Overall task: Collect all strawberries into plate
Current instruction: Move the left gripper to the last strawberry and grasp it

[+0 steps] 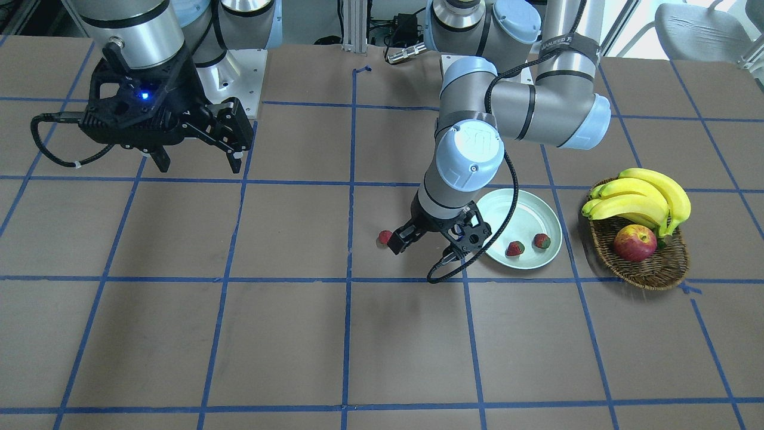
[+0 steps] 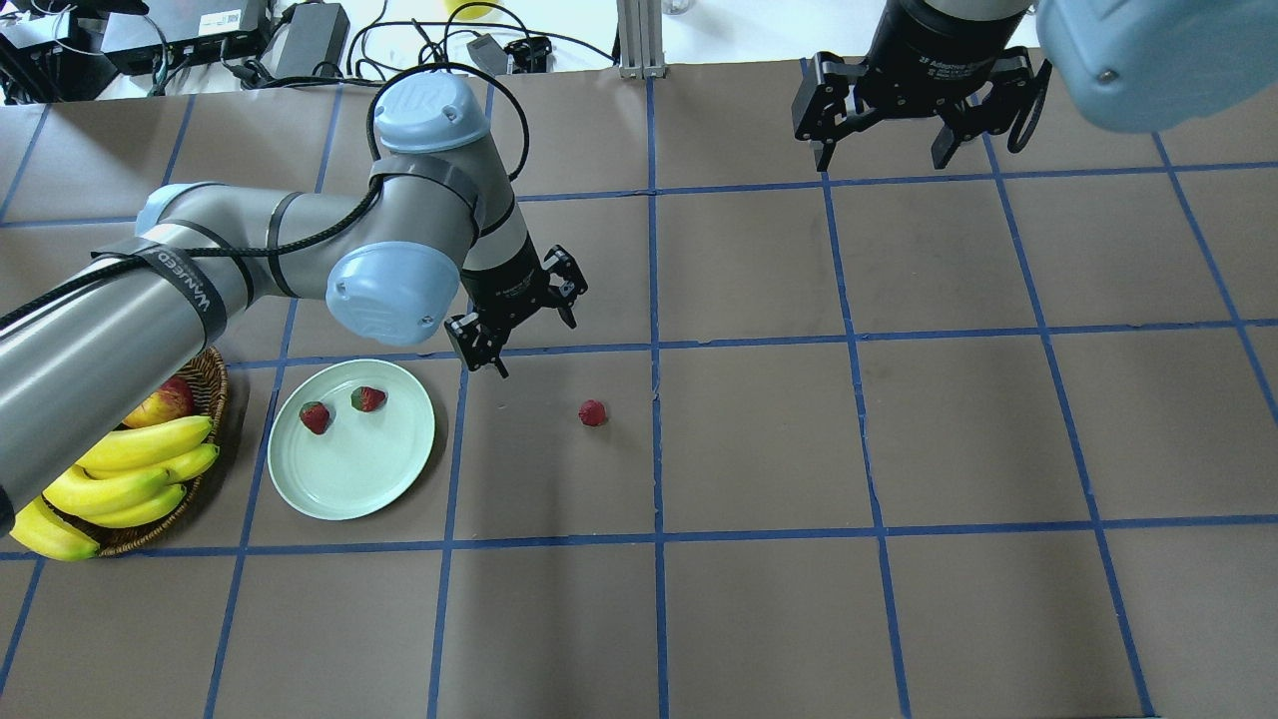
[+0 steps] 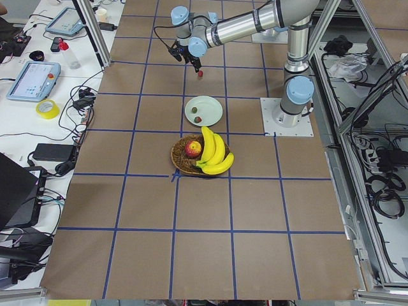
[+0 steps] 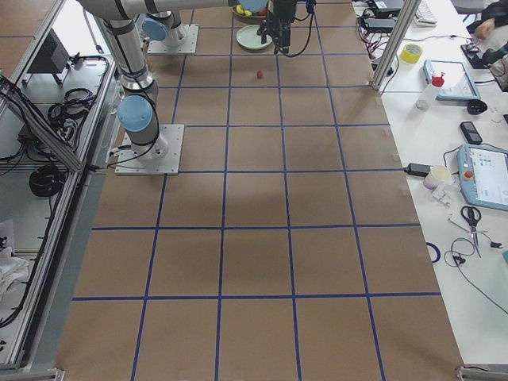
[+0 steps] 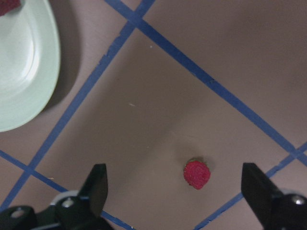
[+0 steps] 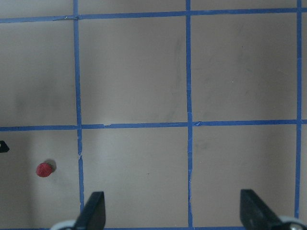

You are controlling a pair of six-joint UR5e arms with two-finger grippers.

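Left gripper (image 2: 536, 347): jaws spread wide, nothing between them, poised over the brown table (image 2: 759, 439).

Right gripper (image 2: 883, 158): jaws likewise apart and empty, held high near the table's far edge, well away from the fruit.

Directions below are as seen from overhead.

Loose strawberry (image 2: 593, 412): tiny, round, bright red. It sits alone on bare table at 3 o'clock from the plate (image 2: 349, 489) and about 4 o'clock from the left gripper, touching neither.

Strawberries on the plate, two (image 2: 316, 416) (image 2: 367, 398): red with small green tops. They lie side by side in its 10-to-12 o'clock part.

Plate: round, shallow, pale mint green, glossy, with a raised rim.

Wicker basket (image 2: 215, 384): at 9 o'clock from the plate, holding bananas (image 2: 140, 469) and an apple (image 2: 165, 401).
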